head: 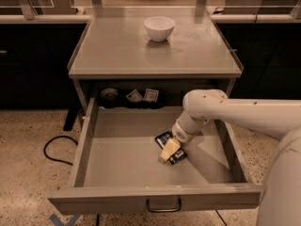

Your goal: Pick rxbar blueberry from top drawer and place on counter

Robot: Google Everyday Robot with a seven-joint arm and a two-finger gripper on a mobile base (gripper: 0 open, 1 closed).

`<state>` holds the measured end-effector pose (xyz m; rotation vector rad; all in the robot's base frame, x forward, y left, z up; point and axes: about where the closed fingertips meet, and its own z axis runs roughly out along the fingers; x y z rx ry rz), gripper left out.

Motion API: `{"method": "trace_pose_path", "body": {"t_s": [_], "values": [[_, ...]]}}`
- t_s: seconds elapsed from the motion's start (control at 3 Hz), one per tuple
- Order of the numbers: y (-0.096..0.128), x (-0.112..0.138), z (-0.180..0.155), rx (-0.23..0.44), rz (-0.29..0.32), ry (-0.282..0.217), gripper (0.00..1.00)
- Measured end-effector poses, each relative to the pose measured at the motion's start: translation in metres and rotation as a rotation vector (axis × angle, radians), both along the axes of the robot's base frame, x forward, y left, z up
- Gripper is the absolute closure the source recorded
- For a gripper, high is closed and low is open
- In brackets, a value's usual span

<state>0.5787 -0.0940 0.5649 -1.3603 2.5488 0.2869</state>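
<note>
The top drawer (94,140) is pulled out under the counter (117,46). The rxbar blueberry (164,138), dark navy with a white patch, lies flat on the drawer floor, right of the middle. My gripper (169,150) reaches down into the drawer from the right on the white arm. Its pale yellow tip lies right over the middle of the bar and hides that part; the bar's two ends stick out on either side. The bar still rests on the drawer floor.
A white bowl (159,28) stands at the back of the counter. A round dark object (109,96) and two small white-and-dark packets (143,96) sit at the back of the drawer. A black cable (52,147) lies on the floor to the left.
</note>
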Motion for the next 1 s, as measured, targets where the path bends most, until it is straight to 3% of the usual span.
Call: {"method": "trace_pose_path", "body": {"t_s": [1.0], "values": [[0.0000,0.0000,-0.0001,0.000,0.000,0.000,0.88]]}}
